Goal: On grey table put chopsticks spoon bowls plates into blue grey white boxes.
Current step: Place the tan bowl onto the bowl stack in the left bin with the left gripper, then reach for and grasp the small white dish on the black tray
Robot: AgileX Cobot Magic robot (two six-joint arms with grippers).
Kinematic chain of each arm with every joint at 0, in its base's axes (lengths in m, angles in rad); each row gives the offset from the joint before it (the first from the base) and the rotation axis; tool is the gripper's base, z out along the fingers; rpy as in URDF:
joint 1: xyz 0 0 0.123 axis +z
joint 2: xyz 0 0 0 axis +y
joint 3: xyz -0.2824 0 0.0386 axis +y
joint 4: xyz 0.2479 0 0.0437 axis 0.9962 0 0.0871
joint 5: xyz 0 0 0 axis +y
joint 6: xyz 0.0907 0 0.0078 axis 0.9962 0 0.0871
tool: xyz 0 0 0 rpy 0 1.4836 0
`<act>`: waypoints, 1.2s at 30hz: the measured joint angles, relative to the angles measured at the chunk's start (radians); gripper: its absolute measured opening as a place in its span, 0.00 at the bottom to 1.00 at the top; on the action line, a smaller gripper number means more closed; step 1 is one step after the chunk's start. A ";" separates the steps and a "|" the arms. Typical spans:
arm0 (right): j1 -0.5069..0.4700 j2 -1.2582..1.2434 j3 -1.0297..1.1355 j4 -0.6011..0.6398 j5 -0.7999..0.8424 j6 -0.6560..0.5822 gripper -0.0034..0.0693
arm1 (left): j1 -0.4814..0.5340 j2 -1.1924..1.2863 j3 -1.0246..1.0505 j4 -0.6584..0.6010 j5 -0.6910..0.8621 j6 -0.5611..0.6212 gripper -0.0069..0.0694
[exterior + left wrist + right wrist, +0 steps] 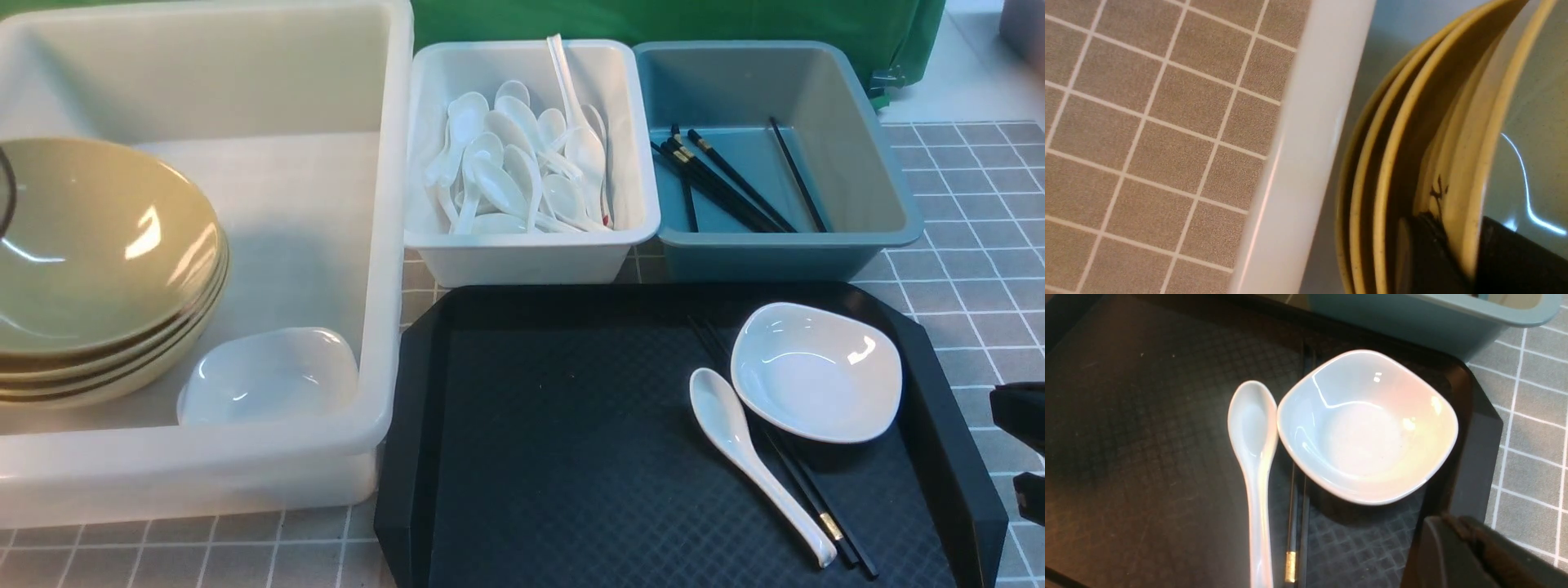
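A stack of olive-tan bowls (pixel 98 269) sits at the left edge of the front view, inside the large milky-white tub (pixel 392 245), tilted so that their insides face the right. In the left wrist view the left gripper (pixel 1466 249) has one black finger (pixel 1425 253) outside the rim of the top bowl and the other inside it. Whether they press on the rim or stand free of it I cannot tell. A small white dish (pixel 269 376) lies in the tub's near right corner, just beside the stack.

At the lower right of the front view a second white plate (pixel 816 371) rests on the black tray (pixel 555 457). The spoon (pixel 735 441) lies just beside it, scoop up. The chopsticks (pixel 816 498) run under the plate's left edge and alongside the spoon's handle. The right gripper (pixel 1453 526) hangs near the tray's right edge, its jaws together and empty.

Behind the tray, at upper centre, the white bin (pixel 522 261) holds a heap of white spoons (pixel 514 171). The blue-grey bin (pixel 759 261) to its right holds several black sticks (pixel 727 184). All of this stands on the grey table (pixel 971 245).
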 joint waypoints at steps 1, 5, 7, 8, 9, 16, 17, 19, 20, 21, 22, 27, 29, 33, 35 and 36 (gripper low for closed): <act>0.000 0.000 0.000 0.000 0.000 0.000 0.11 | 0.000 -0.002 0.001 0.001 0.001 0.000 0.37; 0.000 0.000 0.000 0.000 0.000 0.000 0.12 | -0.004 -0.033 0.001 -0.006 0.018 -0.004 0.60; 0.000 0.001 0.000 0.000 0.000 0.003 0.12 | -0.004 -0.059 -0.008 -0.008 0.038 -0.016 0.68; 0.000 0.008 0.000 0.000 0.000 0.014 0.13 | -0.004 -0.094 -0.020 -0.014 0.056 -0.033 0.72; 0.000 0.011 0.000 0.000 0.000 0.018 0.13 | -0.004 -0.099 -0.022 -0.016 0.057 -0.036 0.72; 0.000 0.140 -0.007 0.001 0.008 0.081 0.16 | -0.004 -0.216 -0.039 -0.129 0.064 -0.053 0.55; 0.000 0.186 -0.023 0.001 0.021 0.087 0.17 | -0.005 -0.214 -0.034 -0.149 0.044 -0.026 0.42; 0.000 0.229 -0.045 0.001 0.032 0.091 0.18 | -0.005 -0.202 -0.017 -0.152 0.018 -0.016 0.29; 0.000 0.255 -0.061 0.001 0.036 0.095 0.18 | -0.005 -0.190 0.003 -0.152 -0.005 -0.013 0.22; 0.000 0.271 -0.071 0.001 0.037 0.099 0.18 | -0.005 -0.180 0.023 -0.152 -0.023 -0.011 0.17; 0.000 0.292 -0.085 0.001 0.037 0.100 0.19 | -0.005 -0.171 0.046 -0.150 -0.044 -0.010 0.14; 0.000 0.409 -0.159 0.004 0.037 0.105 0.21 | -0.005 -0.098 0.197 -0.148 -0.151 -0.009 0.08; 0.000 0.437 -0.174 0.004 0.037 0.110 0.22 | -0.005 -0.089 0.232 -0.146 -0.178 -0.009 0.08; 0.007 0.470 -0.188 0.004 0.027 0.113 0.23 | -0.005 -0.089 0.245 -0.131 -0.226 -0.006 0.08; 0.009 0.495 -0.193 0.005 0.005 0.115 0.23 | -0.005 -0.089 0.258 -0.110 -0.283 -0.006 0.08; 0.009 0.508 -0.194 0.007 -0.005 0.118 0.23 | -0.005 -0.086 0.267 -0.106 -0.305 -0.006 0.08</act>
